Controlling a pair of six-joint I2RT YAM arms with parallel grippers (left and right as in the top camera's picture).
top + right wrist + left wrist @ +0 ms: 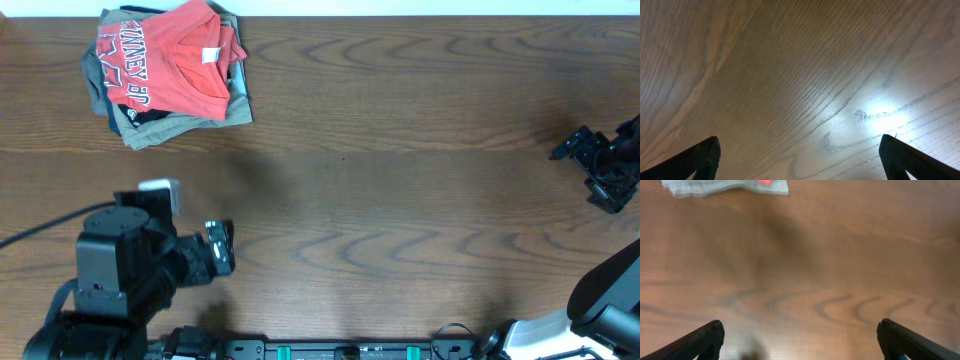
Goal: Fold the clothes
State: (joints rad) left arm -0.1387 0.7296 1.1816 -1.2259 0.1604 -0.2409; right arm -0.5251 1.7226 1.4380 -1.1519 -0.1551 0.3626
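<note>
The clothes, a red-orange T-shirt (170, 60) with white block lettering and a small white neck tag (211, 55), lie folded on top of a pile at the table's far left. The left wrist view catches only a pale cloth edge of that pile (725, 187), with a sliver of red, at its top. My left gripper (218, 248) hangs near the front left, well short of the pile, its fingers (707, 337) spread wide over bare wood; it is open (800, 326). My right gripper (592, 162) sits at the far right edge, also open (799, 141), with nothing between its fingers.
Under the shirt lie a blue-grey garment (175, 128) and a black one (140, 118), folded. The wooden table (400, 150) stretches between the two arms. The arms' bases and a cable (40, 235) sit along the front edge.
</note>
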